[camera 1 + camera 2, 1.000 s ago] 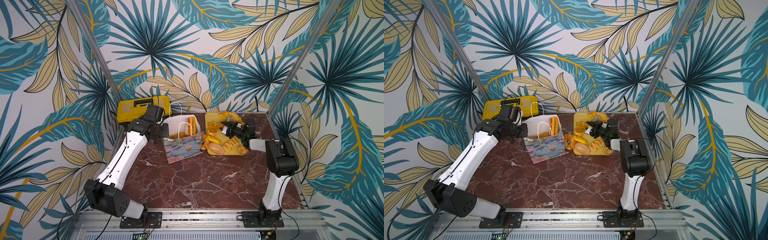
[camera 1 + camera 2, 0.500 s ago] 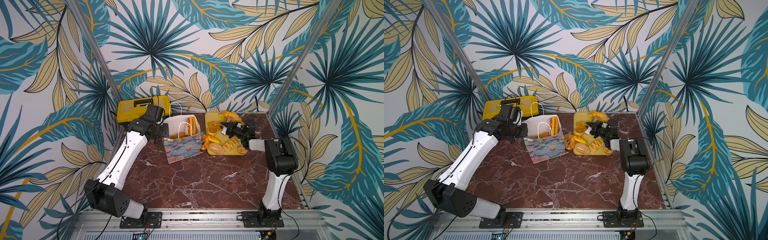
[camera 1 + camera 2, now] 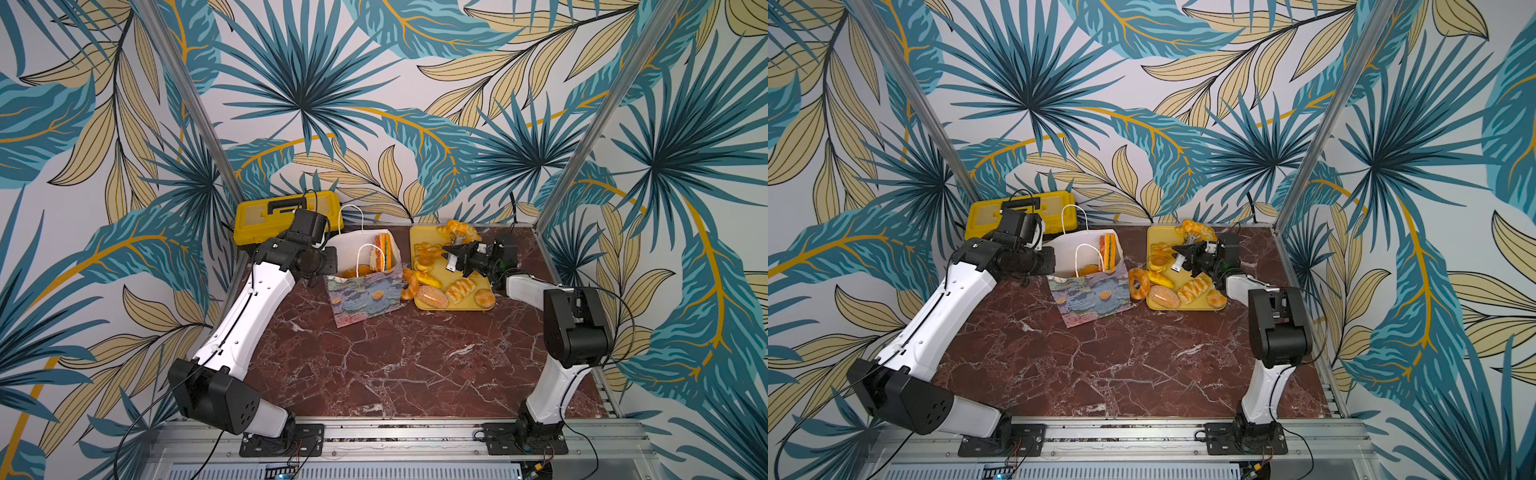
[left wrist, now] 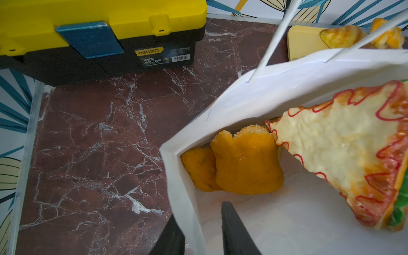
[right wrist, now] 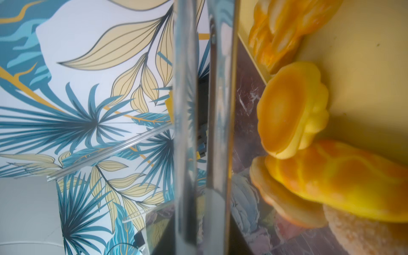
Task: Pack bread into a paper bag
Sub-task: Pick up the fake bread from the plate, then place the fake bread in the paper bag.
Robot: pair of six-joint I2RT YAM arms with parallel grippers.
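Observation:
The paper bag (image 3: 361, 299) (image 3: 1088, 299) stands open at the back of the table. A triangular sandwich (image 3: 384, 251) (image 4: 344, 150) and orange buns (image 4: 245, 163) lie inside it. My left gripper (image 3: 332, 262) (image 4: 199, 212) is part open around the bag's white wall (image 4: 276, 88), one finger inside and one outside. More bread lies on the yellow tray (image 3: 419, 237): a croissant (image 3: 459, 227), a braided loaf (image 3: 459, 289) and a sesame bun (image 3: 432, 296). A ring doughnut (image 3: 409, 284) leans off the tray's edge. Over the tray, my right gripper (image 3: 451, 253) (image 5: 198, 234) is shut on shiny metal tongs (image 5: 185, 132).
A yellow-and-black toolbox (image 3: 286, 216) (image 4: 88, 33) sits in the back left corner, just behind the bag. Patterned walls and metal posts close in the table at the back and sides. The dark red marble top (image 3: 395, 365) stretches to the front rail.
My right arm has shifted slightly over the tray with the tongs. The left arm and the bag have not moved.

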